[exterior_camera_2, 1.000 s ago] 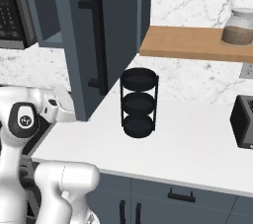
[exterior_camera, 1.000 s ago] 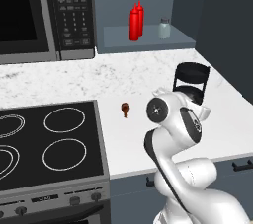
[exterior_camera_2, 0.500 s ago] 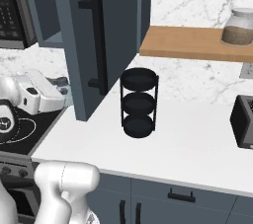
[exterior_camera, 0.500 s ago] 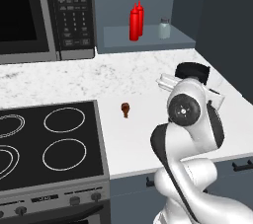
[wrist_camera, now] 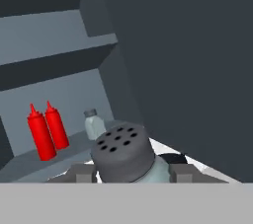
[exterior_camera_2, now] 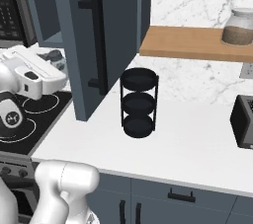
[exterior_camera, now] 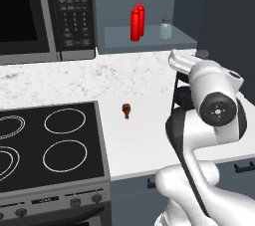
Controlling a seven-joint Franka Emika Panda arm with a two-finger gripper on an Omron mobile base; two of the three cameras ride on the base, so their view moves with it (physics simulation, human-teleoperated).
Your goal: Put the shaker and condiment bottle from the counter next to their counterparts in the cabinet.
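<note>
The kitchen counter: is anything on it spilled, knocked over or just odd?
Nothing is spilled. One oddity: a tiny brown knobbed piece stands alone on the counter beside the stovetop. The red bottles and shaker in the cabinet stand upright.

Shaker (wrist_camera: 129, 161): translucent, glassy grey-green body; matt grey cap with punched holes. A second shaker (exterior_camera: 165, 29) on the cabinet (exterior_camera: 149, 41) shelf has the same glassy body and grey cap.

Red bottles (exterior_camera: 137, 22): smooth plastic with a slight sheen.

Cabinet: flat, matt blue-grey panels; door handle (exterior_camera_2: 98, 43) matt black.

Counter (exterior_camera: 134, 90): polished, plain white.

Stovetop (exterior_camera: 45, 145): smooth, glossy black glass with pale rings.

Microwave (exterior_camera: 47, 13): dark glossy door, black keypad panel.

Rack (exterior_camera_2: 139, 102): matt black, thin metal-like rods.

Shelf (exterior_camera_2: 192, 43): plain wood, matt. Jar (exterior_camera_2: 239, 26): clear glass.
</note>
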